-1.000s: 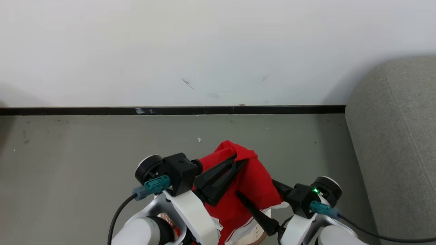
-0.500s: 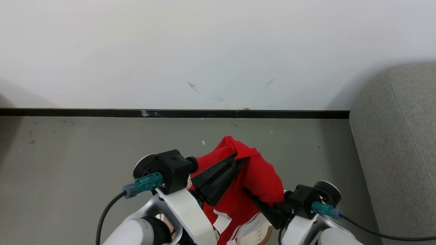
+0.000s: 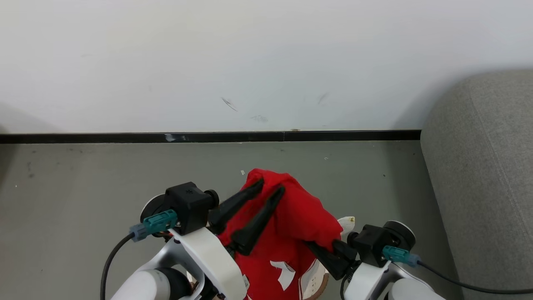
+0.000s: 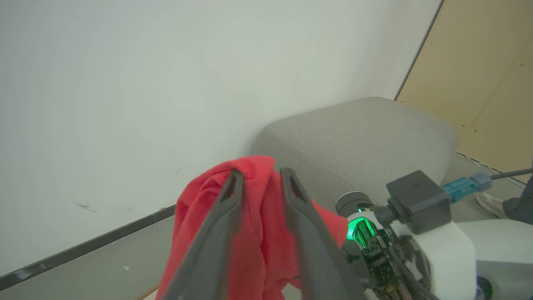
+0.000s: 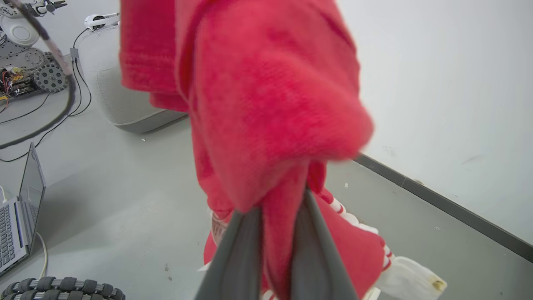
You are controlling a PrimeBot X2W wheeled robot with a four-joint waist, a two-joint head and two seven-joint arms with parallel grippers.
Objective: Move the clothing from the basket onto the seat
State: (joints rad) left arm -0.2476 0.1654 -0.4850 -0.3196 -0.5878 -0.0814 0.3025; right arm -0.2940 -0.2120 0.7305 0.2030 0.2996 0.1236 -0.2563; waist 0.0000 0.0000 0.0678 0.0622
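While the red garment hangs bunched in mid-air above the grey floor, the right gripper is doing the real holding. Its 2 dark fingers are pressed together on a fold of cloth, and the right wrist view shows fabric squeezed between them and billowing above. The left gripper is another story: its fingers stand apart, tips poking into the top of the bundle, with cloth behind and between them rather than pinched.

So the garment's peak lies behind the left tips, its right side is clamped lower down, and the rest trails downward with white panels and stripes at the bottom. Beneath it a cream curve with a brown edge peeks out. That looks like the basket, though most of it is hidden.

Now the relation that matters: the sofa sits off to the robot's right, well apart from the cloth, with bare floor between. The garment's long axis runs up and down as it hangs. The right arm is nearer the sofa, and it has the firm grip.

As for the arms, the left forearm rises from the lower left, fingers slanting up and rightward toward the wall. The right forearm comes up from the lower right, fingers pointing in toward the left arm.

My read: the lift is done and a carry to the right comes next — watch that loose tail near the rim.
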